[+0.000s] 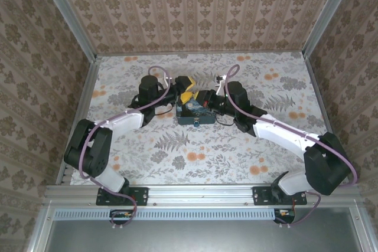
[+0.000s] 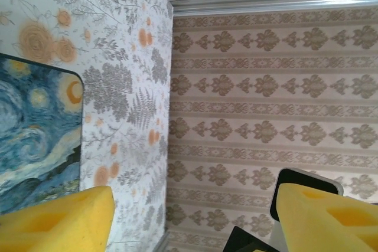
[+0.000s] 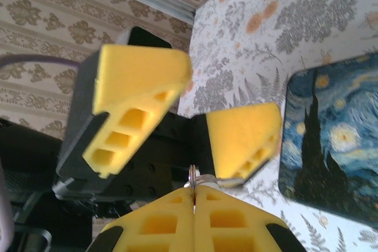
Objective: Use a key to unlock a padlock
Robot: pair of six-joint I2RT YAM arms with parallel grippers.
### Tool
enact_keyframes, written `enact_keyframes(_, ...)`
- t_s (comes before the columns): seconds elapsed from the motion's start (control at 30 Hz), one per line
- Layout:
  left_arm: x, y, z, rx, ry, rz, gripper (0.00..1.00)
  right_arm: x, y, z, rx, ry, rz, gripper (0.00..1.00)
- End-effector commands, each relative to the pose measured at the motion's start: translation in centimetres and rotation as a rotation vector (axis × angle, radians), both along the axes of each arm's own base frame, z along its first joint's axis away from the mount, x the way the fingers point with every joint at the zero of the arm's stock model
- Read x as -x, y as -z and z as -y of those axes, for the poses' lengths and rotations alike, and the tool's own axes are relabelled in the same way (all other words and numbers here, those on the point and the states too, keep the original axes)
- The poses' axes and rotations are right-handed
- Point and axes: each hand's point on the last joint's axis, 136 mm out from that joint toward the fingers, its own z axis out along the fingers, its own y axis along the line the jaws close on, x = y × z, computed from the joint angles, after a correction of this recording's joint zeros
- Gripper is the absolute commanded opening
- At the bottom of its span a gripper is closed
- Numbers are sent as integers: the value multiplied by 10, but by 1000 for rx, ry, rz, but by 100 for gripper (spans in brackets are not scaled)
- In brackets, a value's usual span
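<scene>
**Left.** The left gripper [image 2: 195,205] stands wide, its yellow foam fingers [image 2: 59,219] well apart with nothing between them. It hangs above the floral table [image 2: 130,87], roughly over the swirl-painted blue tin box [image 2: 35,140].

**Centre.** In the right wrist view the right gripper [image 3: 194,196] has its two pads pressed flat together on a sliver of bright metal, judged to be the key [image 3: 204,177]. A small ring [image 3: 193,172] stands edge-on just above the tips. The free end reaches sideways to a point just beside, perhaps touching, one pad of the left gripper. The key is thus held in the air above the table, over the box.

**Right.** The box lies flat on the table. The padlock hangs on the front of the box.

**Handling (judgement).**
- The key is light, stiff, thin and smooth.
- Soft pads hold its flat faces well, yet it may pivot under a twisting load.
- It is best held by the head, with the blade left free.
- The padlock is likely small and dense, and prone to swing, so its body would want bracing while the key turns.
</scene>
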Motion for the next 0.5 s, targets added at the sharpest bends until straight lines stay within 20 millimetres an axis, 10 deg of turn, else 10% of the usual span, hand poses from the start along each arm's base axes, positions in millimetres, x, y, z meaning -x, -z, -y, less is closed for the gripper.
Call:
enact_keyframes(0.0,4,0,-22,-109,-42,62,78,33,43,13,72,-53,-107,0)
enact_keyframes(0.3,9,23,-54,-287,-78,81,84,91,155,39,245,-99,-332,3)
enact_keyframes(0.47,11,30,-55,-297,-71,70,86,91,167,57,387,-79,-330,54)
